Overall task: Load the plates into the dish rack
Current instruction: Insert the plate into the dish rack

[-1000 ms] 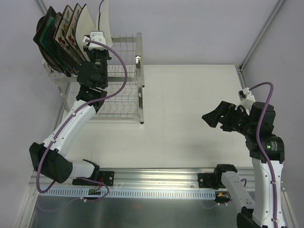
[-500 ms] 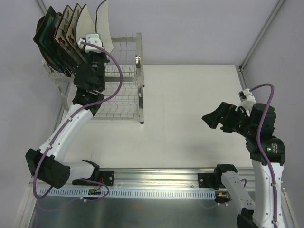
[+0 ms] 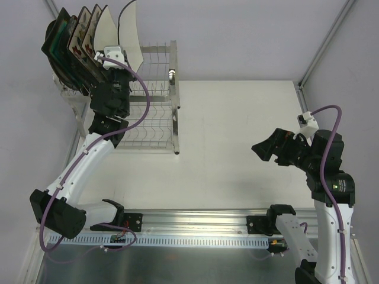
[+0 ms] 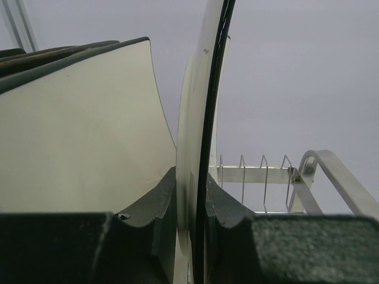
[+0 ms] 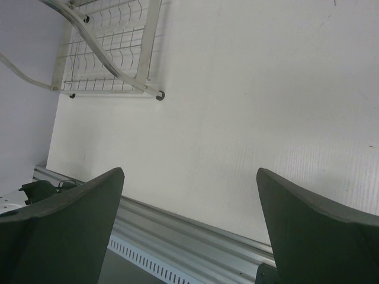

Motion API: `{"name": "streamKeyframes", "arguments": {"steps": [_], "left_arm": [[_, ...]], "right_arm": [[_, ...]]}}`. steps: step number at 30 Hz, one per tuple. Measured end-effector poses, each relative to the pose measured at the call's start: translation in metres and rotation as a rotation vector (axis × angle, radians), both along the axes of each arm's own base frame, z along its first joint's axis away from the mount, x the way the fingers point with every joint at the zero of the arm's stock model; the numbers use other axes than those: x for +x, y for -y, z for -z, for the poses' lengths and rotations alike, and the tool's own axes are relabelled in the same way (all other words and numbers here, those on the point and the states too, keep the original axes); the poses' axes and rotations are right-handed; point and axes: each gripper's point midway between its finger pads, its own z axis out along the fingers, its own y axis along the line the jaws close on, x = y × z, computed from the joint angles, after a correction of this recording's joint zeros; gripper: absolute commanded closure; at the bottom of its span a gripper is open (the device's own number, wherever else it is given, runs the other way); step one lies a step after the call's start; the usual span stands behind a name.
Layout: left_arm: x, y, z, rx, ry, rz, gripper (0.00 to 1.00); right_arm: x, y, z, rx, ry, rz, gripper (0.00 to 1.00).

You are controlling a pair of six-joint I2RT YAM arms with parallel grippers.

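The silver wire dish rack [image 3: 160, 127] stands at the table's far left. Several square plates lean upright in its upper tier: a dark teal one [image 3: 55, 44], flowered ones [image 3: 83, 35] and a plain white one [image 3: 106, 26]. My left gripper [image 3: 120, 59] is shut on the bottom rim of the square cream plate with a dark rim [image 3: 131, 29], holding it upright just right of the white plate. In the left wrist view the square plate [image 4: 198, 118] is edge-on between the pads [image 4: 160, 201], with the white plate [image 4: 83, 136] close on its left. My right gripper [image 3: 263, 148] hangs open and empty.
Free prongs of the rack's upper tier [image 4: 266, 174] show to the right of the held plate. The right wrist view shows the rack's lower corner [image 5: 112, 47] far off, the white table [image 5: 237, 106] and the aluminium rail [image 5: 195, 231] at the near edge.
My left arm has shifted only a little, still holding the square plate beside the white square plate. The right arm has barely shifted.
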Motion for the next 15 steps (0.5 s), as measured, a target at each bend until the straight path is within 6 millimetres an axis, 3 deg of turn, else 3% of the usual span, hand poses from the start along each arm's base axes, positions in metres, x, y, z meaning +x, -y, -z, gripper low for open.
{"name": "streamKeyframes", "arguments": {"steps": [15], "left_arm": [[-0.006, -0.002, 0.012, -0.015, 0.016, 0.006, 0.94]], "right_arm": [[-0.003, 0.0, 0.0, -0.003, 0.004, -0.002, 0.0]]}}
